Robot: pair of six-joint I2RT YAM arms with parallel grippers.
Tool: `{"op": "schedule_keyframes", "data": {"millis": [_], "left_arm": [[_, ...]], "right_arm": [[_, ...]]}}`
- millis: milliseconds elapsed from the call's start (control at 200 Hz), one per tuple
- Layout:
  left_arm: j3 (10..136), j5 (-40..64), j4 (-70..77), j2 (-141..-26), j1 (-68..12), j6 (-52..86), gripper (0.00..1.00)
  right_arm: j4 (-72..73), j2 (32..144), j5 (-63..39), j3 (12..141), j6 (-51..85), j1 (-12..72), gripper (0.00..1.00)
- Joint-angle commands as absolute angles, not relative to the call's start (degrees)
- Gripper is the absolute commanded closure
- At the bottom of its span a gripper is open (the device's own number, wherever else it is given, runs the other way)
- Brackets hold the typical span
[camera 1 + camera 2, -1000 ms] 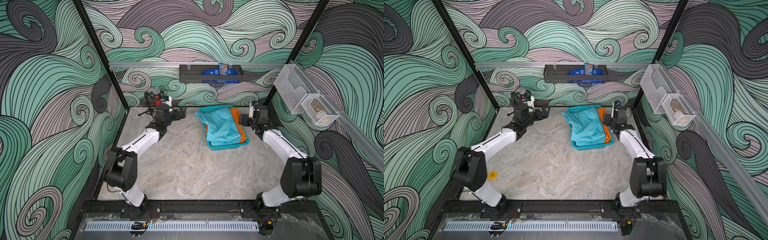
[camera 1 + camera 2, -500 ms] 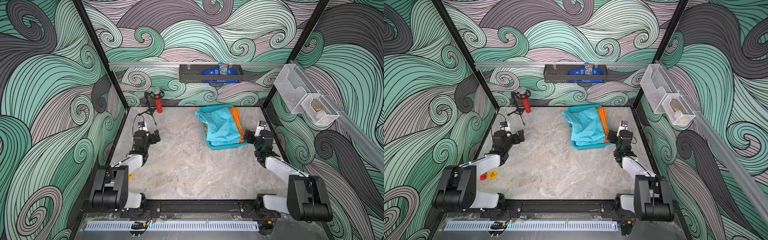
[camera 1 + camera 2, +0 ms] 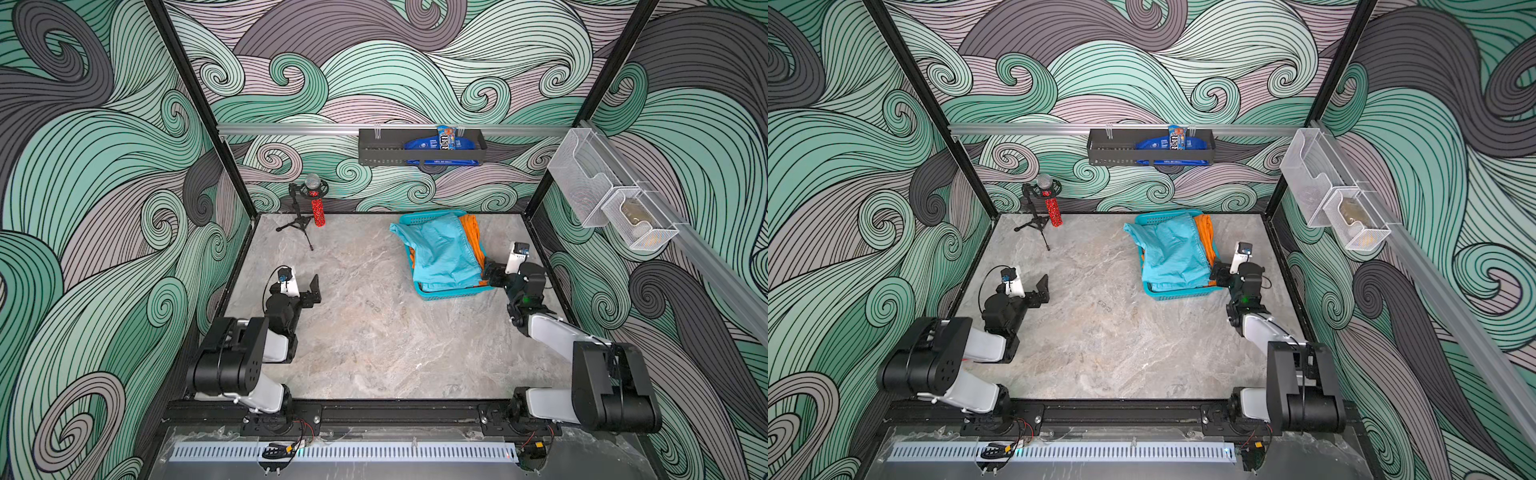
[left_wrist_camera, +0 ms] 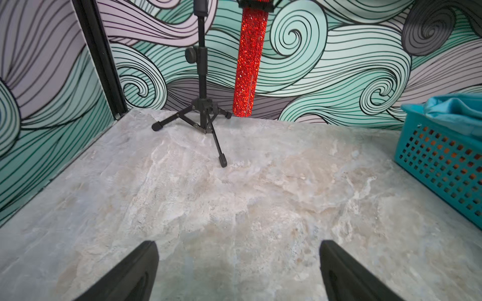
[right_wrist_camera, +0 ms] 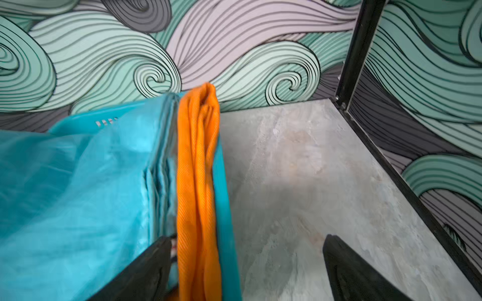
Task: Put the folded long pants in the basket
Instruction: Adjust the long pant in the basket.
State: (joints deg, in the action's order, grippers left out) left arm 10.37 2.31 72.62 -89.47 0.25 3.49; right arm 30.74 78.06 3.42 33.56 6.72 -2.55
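We see the turquoise pants (image 3: pixel 440 253) atop orange pants (image 3: pixel 471 237) in the basket (image 3: pixel 451 291); left gripper (image 4: pixel 238 271) and right gripper (image 5: pixel 246 268) both gape, empty.

Far-left corner: microphone stand (image 3: pixel 300 218) with red glitter microphone (image 3: pixel 318 211). Far wall: black tray (image 3: pixel 419 150) holding snack packets (image 3: pixel 446 139) — right wall: mesh bins (image 3: pixel 611 203).

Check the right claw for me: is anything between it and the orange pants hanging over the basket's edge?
Nothing visible. The open right claw straddles the basket rim, where the orange pants drape, beside the turquoise pants.
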Motion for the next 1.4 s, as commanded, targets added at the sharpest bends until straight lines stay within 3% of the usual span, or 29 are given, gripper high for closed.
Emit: {"op": "schedule_keyframes", "data": {"millis": [0, 55, 95, 145, 180, 465, 810, 1026, 1156, 1211, 1396], "left_arm": [[12.76, 4.81, 71.40, -86.80, 0.31, 1.97, 0.01], [12.63, 6.21, 76.77, -89.98, 0.26, 0.22, 0.01], [11.15, 6.04, 82.59, -91.33, 0.25, 0.73, 0.01], [12.00, 5.93, 78.37, -89.88, 0.25, 0.50, 0.01], [12.96, 6.06, 75.54, -89.35, 0.23, 0.44, 0.01], [11.98, 6.02, 79.13, -90.38, 0.26, 0.50, 0.01], [11.78, 6.02, 80.19, -90.72, 0.26, 0.53, 0.02], [11.78, 5.98, 80.17, -90.79, 0.25, 0.53, 0.02], [11.76, 5.98, 80.22, -90.73, 0.26, 0.53, 0.02], [11.78, 5.98, 80.18, -90.74, 0.26, 0.53, 0.01], [11.78, 5.98, 80.16, -90.72, 0.26, 0.53, 0.01]], "right_arm": [[23.47, 80.47, -3.03, 41.18, 8.52, -2.72, 0.15], [19.20, 82.91, -6.54, 46.47, 9.98, -2.69, 0.22], [15.97, 84.86, -9.59, 50.68, 10.88, -2.63, 0.34], [12.13, 88.03, -13.35, 55.36, 11.85, -2.47, 0.45], [10.03, 90.15, -15.38, 58.81, 12.28, -2.33, 0.48], [0.57, 103.88, -18.99, 74.71, 12.49, 0.99, 0.52], [-0.89, 109.24, -11.49, 77.52, 13.10, 1.93, 0.51], [-1.31, 111.72, -13.03, 78.80, 12.96, 2.11, 0.53], [-1.30, 112.11, -14.67, 79.08, 13.16, 2.11, 0.90], [-1.17, 111.49, -14.60, 78.89, 13.15, 2.11, 1.00], [-1.10, 105.39, -9.76, 77.09, 12.27, 2.11, 1.00]]}}
